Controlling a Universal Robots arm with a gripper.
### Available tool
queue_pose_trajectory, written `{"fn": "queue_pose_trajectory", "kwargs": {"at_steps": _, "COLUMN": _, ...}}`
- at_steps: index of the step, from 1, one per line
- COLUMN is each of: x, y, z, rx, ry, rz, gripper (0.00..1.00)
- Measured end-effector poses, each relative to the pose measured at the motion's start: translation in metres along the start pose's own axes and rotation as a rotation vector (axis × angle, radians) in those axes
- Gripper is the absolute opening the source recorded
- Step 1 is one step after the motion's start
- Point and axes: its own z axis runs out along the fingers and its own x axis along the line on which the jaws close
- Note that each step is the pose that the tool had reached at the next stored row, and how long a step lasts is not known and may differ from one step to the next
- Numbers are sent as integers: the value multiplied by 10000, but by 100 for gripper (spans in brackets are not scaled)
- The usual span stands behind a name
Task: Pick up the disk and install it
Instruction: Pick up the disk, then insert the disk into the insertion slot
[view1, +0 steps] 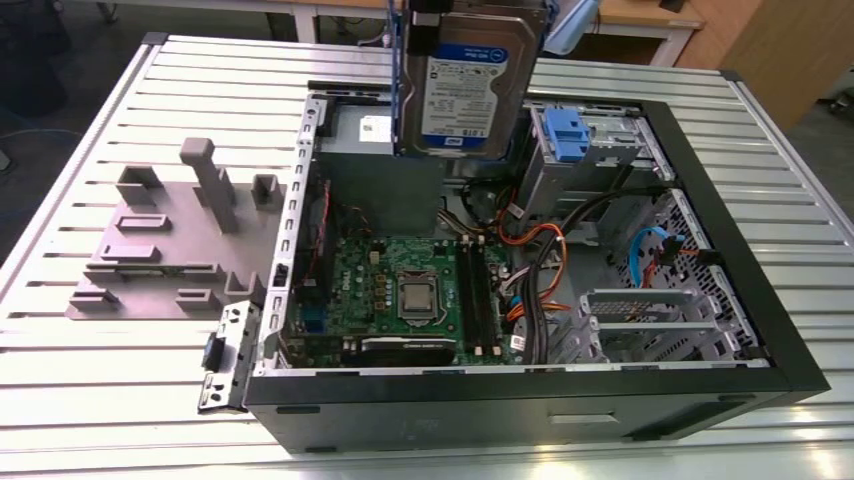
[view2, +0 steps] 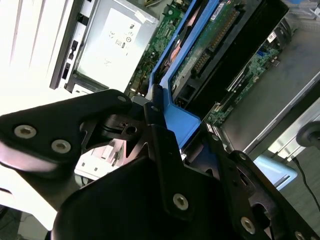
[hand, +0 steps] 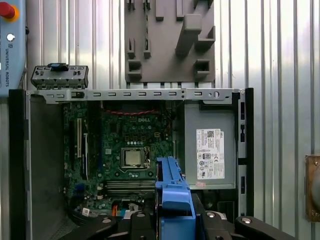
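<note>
The disk (view1: 467, 80) hangs upright above the back of the open computer case (view1: 694, 230), its white-and-blue label facing the exterior camera and a blue rail along its edge. In the second wrist view my gripper (view2: 160, 120) is shut on the disk's blue rail (view2: 181, 122), and the drive's circuit-board side (view2: 220, 40) reaches away over the case. In the first wrist view the blue rail (hand: 172, 192) stands between the black fingers (hand: 145, 222), over the motherboard (hand: 130, 145).
Inside the case are a grey power supply with a white sticker (hand: 210, 150), a drive bay with a tall blue clip (view1: 567, 135), cables (view1: 534, 240) and a metal bracket (view1: 654, 320). A grey fixture block (view1: 167, 240) stands on the slatted metal table (view1: 80, 380), at the exterior view's left.
</note>
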Motion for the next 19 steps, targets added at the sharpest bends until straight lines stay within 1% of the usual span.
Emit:
{"fn": "queue_pose_trajectory", "kwargs": {"at_steps": 2, "x": -1, "y": -36, "z": 2, "rx": 0, "ry": 0, "rz": 11, "gripper": 36}}
{"fn": "queue_pose_trajectory", "kwargs": {"at_steps": 4, "x": -1, "y": -58, "z": 3, "rx": 1, "ry": -1, "rz": 18, "gripper": 36}}
{"fn": "queue_pose_trajectory", "kwargs": {"at_steps": 15, "x": 1, "y": -62, "z": 3, "rx": 0, "ry": 3, "rz": 19, "gripper": 36}}
{"fn": "queue_pose_trajectory", "kwargs": {"at_steps": 19, "x": 36, "y": -67, "z": 4, "rx": 1, "ry": 3, "rz": 19, "gripper": 36}}
